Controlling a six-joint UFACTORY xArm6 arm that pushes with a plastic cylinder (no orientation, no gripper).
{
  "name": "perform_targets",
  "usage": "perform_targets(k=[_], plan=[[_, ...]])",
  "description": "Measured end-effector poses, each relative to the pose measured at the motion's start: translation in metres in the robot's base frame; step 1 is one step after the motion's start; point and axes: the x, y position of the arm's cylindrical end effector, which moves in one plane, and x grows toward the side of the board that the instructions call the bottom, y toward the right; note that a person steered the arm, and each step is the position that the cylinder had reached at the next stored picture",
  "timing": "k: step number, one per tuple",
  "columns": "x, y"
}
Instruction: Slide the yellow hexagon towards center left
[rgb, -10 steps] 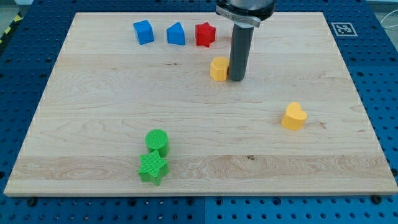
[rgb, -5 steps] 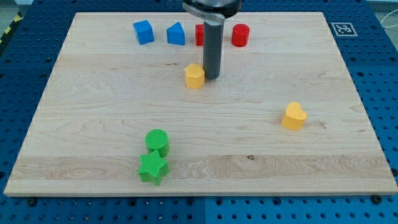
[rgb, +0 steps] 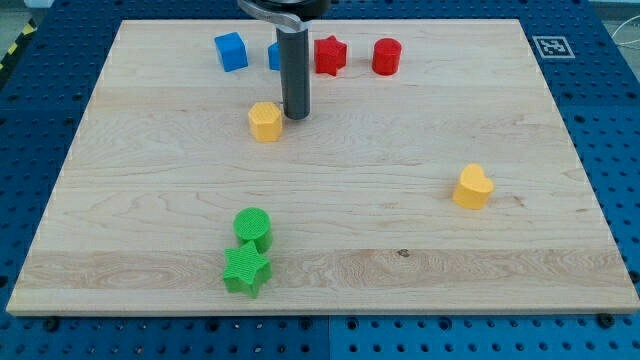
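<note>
Down on the wooden board (rgb: 150, 200), my tip (rgb: 295, 117) sits against the yellow hexagon (rgb: 265, 121), on that block's right and slightly above; it grips nothing (a bare rod). Behind the rod a blue block (rgb: 273, 56) is mostly hidden, shape unclear; the hexagon lies below that blue block

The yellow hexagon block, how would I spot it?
On the wooden board, look left of middle near the top, beside my tip. The yellow hexagon block touches its left; the other yellow block is heart-shaped, far right.
</note>
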Motion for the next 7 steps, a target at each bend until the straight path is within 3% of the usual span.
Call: perform_targets(k=[2,5,6,7], plan=[[0.037,-0.014],[0.037,-0.084],[0.060,-0.057],[0.113,0.006]])
